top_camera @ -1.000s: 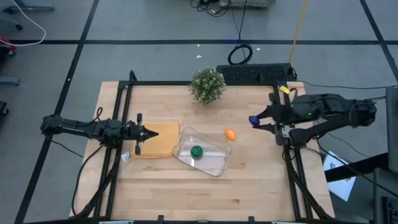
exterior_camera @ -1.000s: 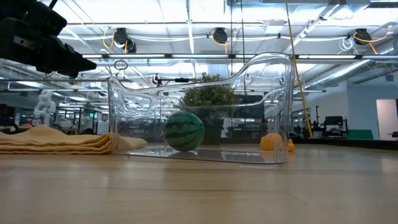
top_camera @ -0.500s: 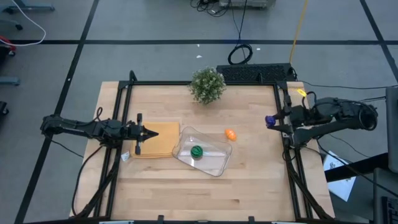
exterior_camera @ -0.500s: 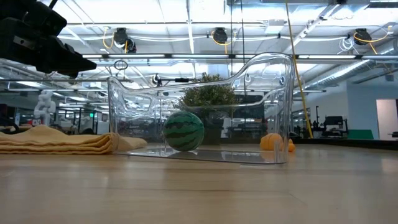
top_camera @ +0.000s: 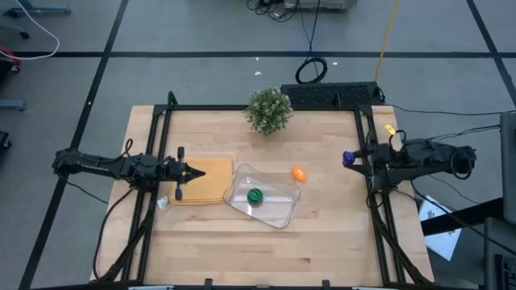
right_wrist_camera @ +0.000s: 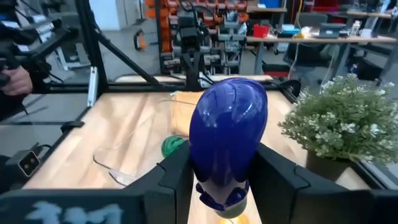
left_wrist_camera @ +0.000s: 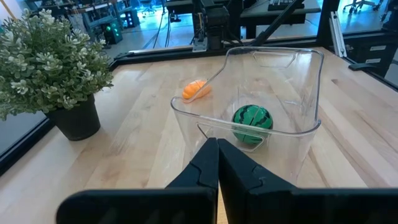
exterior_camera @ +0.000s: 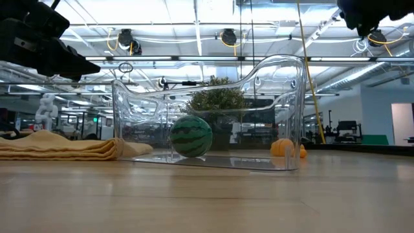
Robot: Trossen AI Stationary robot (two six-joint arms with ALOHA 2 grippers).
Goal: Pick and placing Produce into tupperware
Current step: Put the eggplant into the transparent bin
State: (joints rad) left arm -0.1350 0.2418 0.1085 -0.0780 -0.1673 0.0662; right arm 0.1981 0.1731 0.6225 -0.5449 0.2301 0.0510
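Right gripper [top_camera: 352, 158] at the table's right edge, fingers pinching the purple piece [right_wrist_camera: 228, 134] above the wood, well apart from the tupperware [top_camera: 263, 196]. Green piece [top_camera: 255, 196] inside that clear container near the table's middle; orange piece [top_camera: 299, 173] just beside its far-right corner, outside. Left gripper [top_camera: 196, 171] pressed together over the tan mat [top_camera: 211, 180], left of the container.

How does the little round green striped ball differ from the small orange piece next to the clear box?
The round green striped ball lies inside the clear plastic container; the small orange piece lies on the wooden table just outside it. The green one is a striped sphere; the orange one is plain and slightly elongated. Neither is held by a gripper.
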